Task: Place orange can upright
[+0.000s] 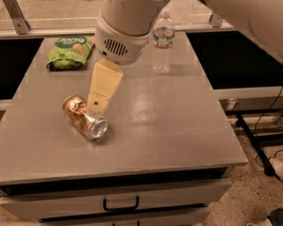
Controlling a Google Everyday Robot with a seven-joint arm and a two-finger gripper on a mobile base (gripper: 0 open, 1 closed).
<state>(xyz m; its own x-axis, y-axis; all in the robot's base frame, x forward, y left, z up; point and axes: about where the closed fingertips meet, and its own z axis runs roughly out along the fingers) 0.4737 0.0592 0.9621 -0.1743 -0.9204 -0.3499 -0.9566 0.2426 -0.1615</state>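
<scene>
Item: small shiny orange-gold metal drink can [85,117], lying on its side, front-left on the flat grey tabletop [179,126]. Cream gripper [100,102]: angled down, tip just beside the can; opening and hold cannot be told. At rear: green snack bag [68,51], clear plastic water bottle [162,44], upright.

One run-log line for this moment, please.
orange can: lying on side on table | end effector: hangs at can's far side, hold unclear | upright: not yet

1 ea: can [85,117], bottle [162,44], bag [69,52], claw [99,103]
</scene>
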